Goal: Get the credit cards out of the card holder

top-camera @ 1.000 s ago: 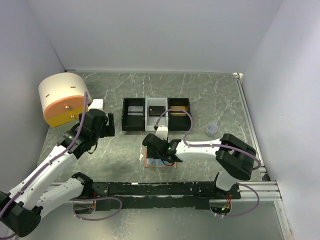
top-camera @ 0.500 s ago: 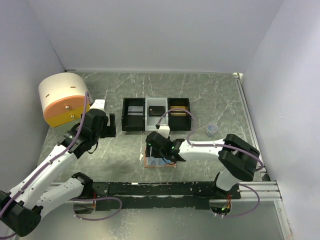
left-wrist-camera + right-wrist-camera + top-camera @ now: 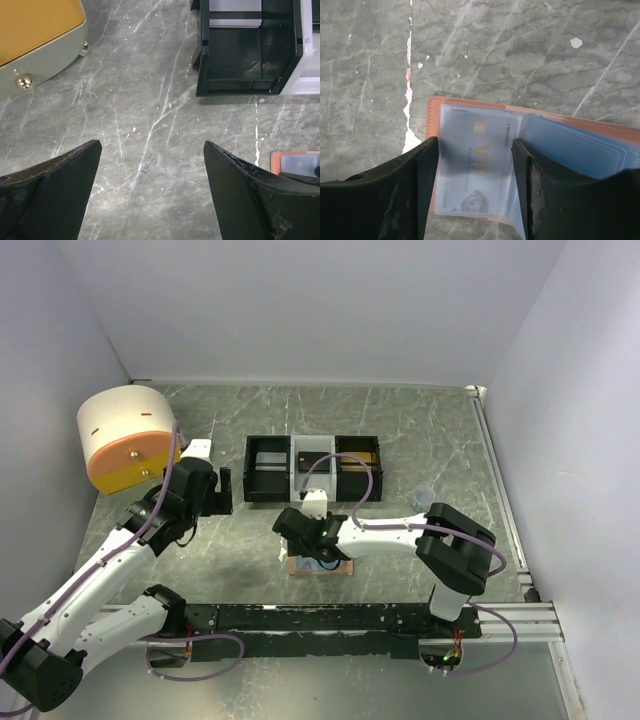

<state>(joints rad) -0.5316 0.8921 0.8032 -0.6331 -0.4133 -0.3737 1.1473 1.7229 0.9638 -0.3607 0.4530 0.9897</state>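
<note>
The salmon-orange card holder (image 3: 322, 568) lies open on the table in front of the tray, its light blue lining (image 3: 570, 142) up. A clear sleeve holds a card (image 3: 475, 165) printed "VIP". My right gripper (image 3: 316, 546) is low over the holder. In the right wrist view it (image 3: 475, 142) is open, one finger at each side of the sleeved card. My left gripper (image 3: 215, 490) is open and empty above bare table (image 3: 151, 145), left of the tray. The holder's corner (image 3: 295, 161) shows at the right edge of the left wrist view.
A black-and-white three-compartment tray (image 3: 312, 468) stands behind the holder; its left end shows in the left wrist view (image 3: 240, 50). A round white and orange container (image 3: 125, 435) sits at the far left. A small clear cup (image 3: 425, 497) sits to the right.
My right gripper has shifted left over the card holder, and the right forearm has swung with it. The left arm has not moved.
</note>
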